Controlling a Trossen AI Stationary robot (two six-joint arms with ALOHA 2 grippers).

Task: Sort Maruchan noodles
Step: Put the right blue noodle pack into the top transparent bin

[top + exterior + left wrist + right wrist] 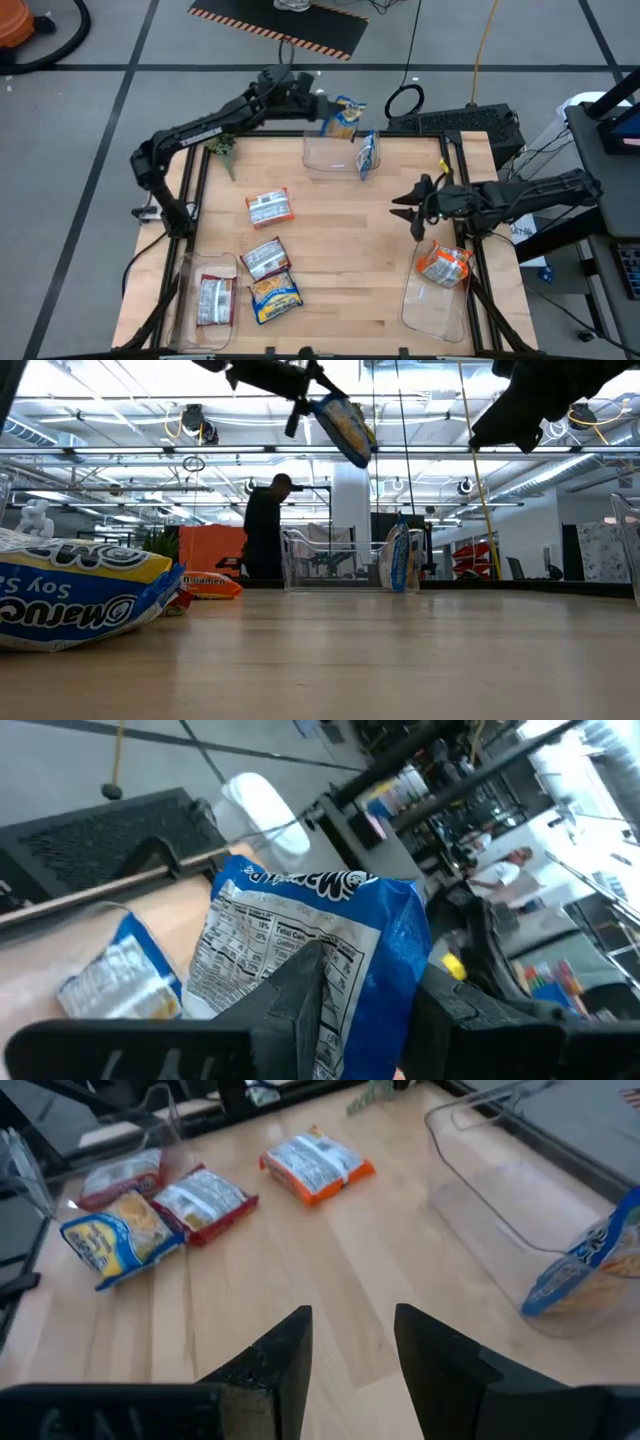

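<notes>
1. Noodle packets lie scattered over the wooden table, with others in clear bins.
2. Left gripper is raised over the table's far edge, above the far bin, and is clamped on a blue packet — in the left wrist view its dark fingers press against the packet's printed back, and in the low view the packet hangs tilted in the air.
3. Far bin holds a second blue packet, standing on edge against the bin's right wall; the low view shows it upright inside the clear walls.
4. Right gripper hovers over the table's right side, near the right bin; its fingers are parted with bare wood between them, and it holds nothing.
5. Right bin sits at the near right corner and contains one orange packet.
6. Left bin sits at the near left corner and contains a red packet.
7. Loose on the wood, left of centre: an orange-edged packet lying alone, and nearer the front a red-edged packet touching a yellow-and-blue packet — these two lie just beside the left bin.
8. A small green object sits at the far left corner, under the left arm; what it is cannot be told.
9. Beyond the table, the low view shows a person in dark clothes standing in the room.
</notes>
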